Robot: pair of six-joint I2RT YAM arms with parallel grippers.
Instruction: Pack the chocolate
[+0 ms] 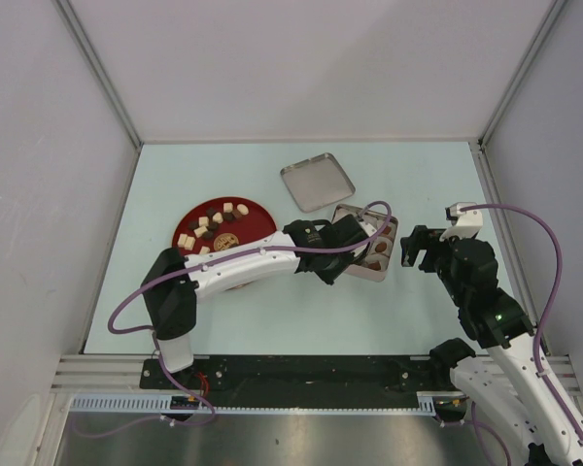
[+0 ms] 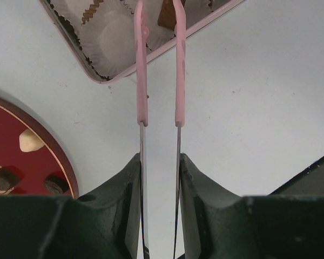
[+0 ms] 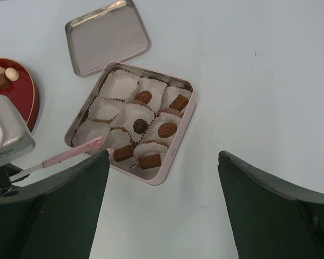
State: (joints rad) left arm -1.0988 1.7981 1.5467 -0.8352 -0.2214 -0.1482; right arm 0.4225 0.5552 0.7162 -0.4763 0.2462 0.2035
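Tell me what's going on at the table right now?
The left gripper is shut on pink-tipped tweezers, whose tips reach into the square tin with nothing between them. Six chocolates are in the paper cups; three cups are empty. More lie on the red plate, and the lid lies beside the tin. The right gripper hangs open nearby, holding nothing.

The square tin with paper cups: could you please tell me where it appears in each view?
Top external: square tin right of centre, partly under the left hand.
Left wrist: top edge, beyond the pink tweezers.
Right wrist: left of centre, below its lid.
Shared landmark: the red plate.
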